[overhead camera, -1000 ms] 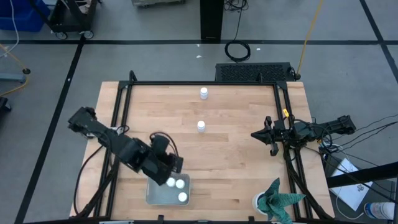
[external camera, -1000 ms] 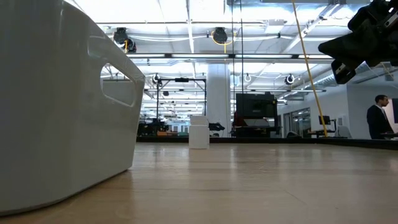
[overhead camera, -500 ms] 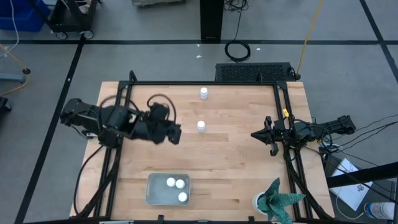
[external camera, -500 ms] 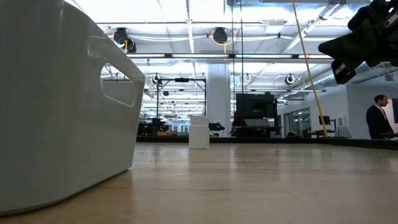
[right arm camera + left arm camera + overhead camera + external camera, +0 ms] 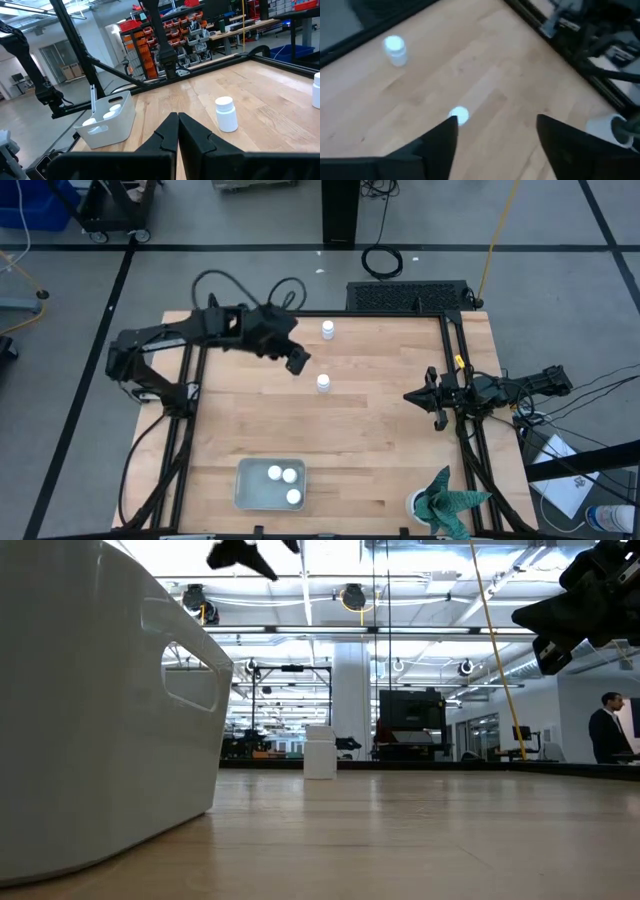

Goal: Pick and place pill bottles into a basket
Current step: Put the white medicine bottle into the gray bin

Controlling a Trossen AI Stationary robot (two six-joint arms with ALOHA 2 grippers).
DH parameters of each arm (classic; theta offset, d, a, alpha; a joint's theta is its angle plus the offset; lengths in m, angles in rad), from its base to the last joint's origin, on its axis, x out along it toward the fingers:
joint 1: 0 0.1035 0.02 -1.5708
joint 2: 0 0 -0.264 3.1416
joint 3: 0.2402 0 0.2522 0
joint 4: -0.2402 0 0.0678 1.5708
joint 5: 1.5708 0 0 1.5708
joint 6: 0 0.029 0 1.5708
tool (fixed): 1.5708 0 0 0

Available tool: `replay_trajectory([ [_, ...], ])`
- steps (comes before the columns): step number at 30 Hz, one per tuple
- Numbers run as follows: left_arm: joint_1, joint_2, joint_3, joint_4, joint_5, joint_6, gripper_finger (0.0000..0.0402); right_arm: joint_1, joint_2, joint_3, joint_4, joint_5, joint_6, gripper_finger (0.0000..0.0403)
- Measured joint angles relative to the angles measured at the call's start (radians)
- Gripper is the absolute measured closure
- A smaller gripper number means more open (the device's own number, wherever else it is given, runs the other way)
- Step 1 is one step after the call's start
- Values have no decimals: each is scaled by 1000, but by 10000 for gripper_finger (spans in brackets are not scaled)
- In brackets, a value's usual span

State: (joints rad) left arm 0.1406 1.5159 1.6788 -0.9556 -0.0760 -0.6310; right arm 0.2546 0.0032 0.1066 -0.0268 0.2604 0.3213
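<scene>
With three bottles (image 5: 283, 480) already lying in basket (image 5: 246, 492), left gripper (image 5: 297, 361) hangs over table's far half, fingers spread wide, holding nothing, lined up just beside mid-table bottle (image 5: 323, 383), likely next pick. Far bottle (image 5: 327, 330) stands near back edge. Right gripper (image 5: 434, 399) parked at right side, fingers closed, empty, clear of work.

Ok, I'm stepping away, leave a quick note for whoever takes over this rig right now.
Left gripper: open, empty, above the table near the middle pill bottle.
Right gripper: shut, empty, waiting at the table's right side.
Done: three bottles lie in the basket at the near edge.
Left: two bottles stand on the wood, the middle one and the far bottle by the back rail. The middle one looks like the likely next pick.
</scene>
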Motion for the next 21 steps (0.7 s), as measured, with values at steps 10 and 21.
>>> replay_trajectory([
  [10, 104, 177, 0, 115, 189, 72, 47, 0, 3, 0, -1, 0, 0, 398],
  [21, 79, 401, 0, 96, 147, 76, 46, 0, 6, 0, 0, 0, 0, 398],
])
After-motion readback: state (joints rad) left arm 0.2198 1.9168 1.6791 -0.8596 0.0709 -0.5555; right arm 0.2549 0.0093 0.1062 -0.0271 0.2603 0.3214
